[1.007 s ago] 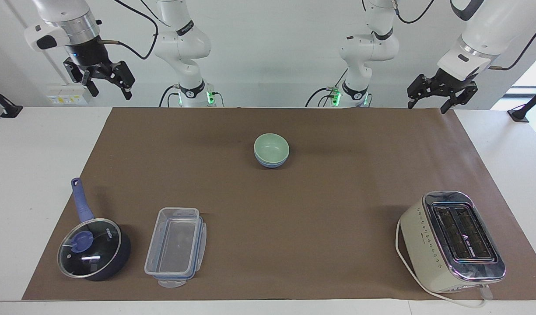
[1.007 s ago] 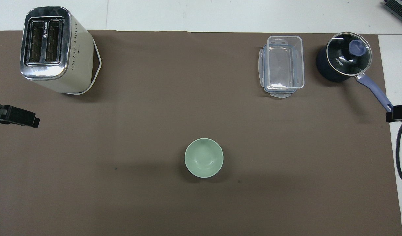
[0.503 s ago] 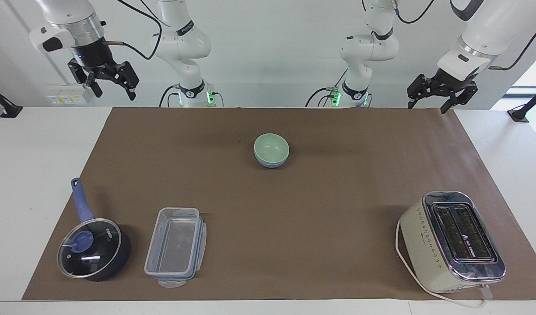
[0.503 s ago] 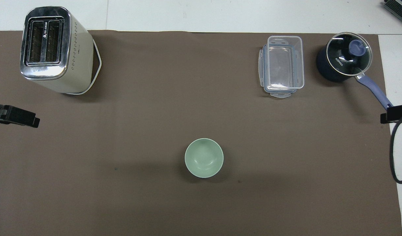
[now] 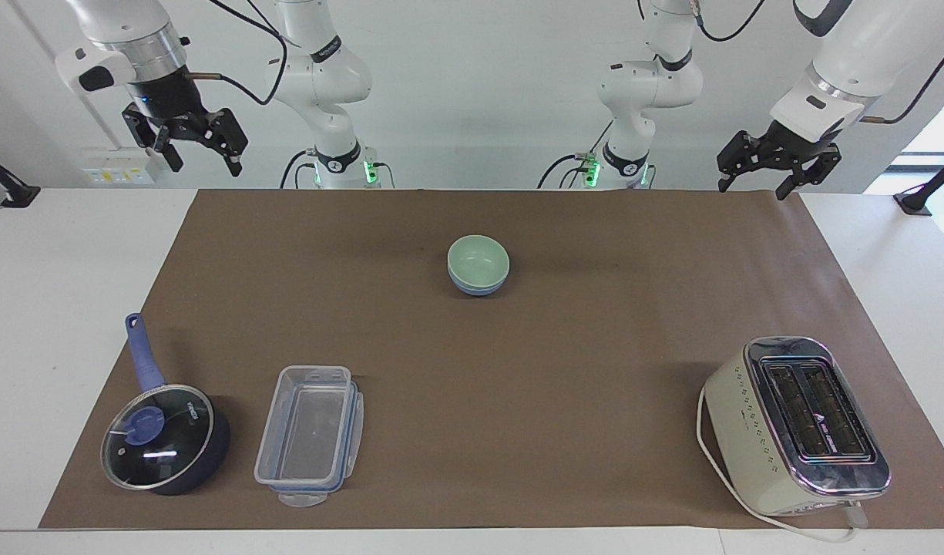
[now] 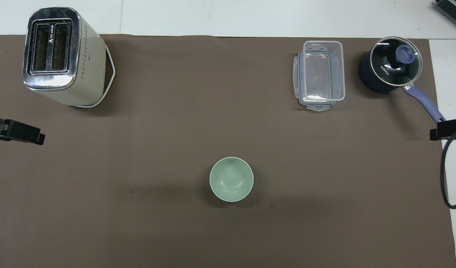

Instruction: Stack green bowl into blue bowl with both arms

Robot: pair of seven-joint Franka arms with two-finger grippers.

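Note:
The green bowl [image 5: 478, 260] sits nested inside the blue bowl [image 5: 478, 290] on the brown mat, midway between the arms. In the overhead view only the green bowl [image 6: 231, 179] shows; the blue bowl is hidden under it. My right gripper [image 5: 202, 163] is open and empty, raised over the table edge at the right arm's end. Its tip shows in the overhead view [image 6: 447, 129]. My left gripper [image 5: 753, 189] is open and empty, raised over the mat's corner at the left arm's end. It also shows in the overhead view [image 6: 17, 131]. Neither gripper touches the bowls.
A cream toaster [image 5: 795, 424] stands farther from the robots at the left arm's end. A clear plastic container [image 5: 310, 433] and a dark blue saucepan with a glass lid [image 5: 163, 435] stand farther from the robots at the right arm's end.
My right gripper has barely moved. The left arm and the stacked bowls have not moved.

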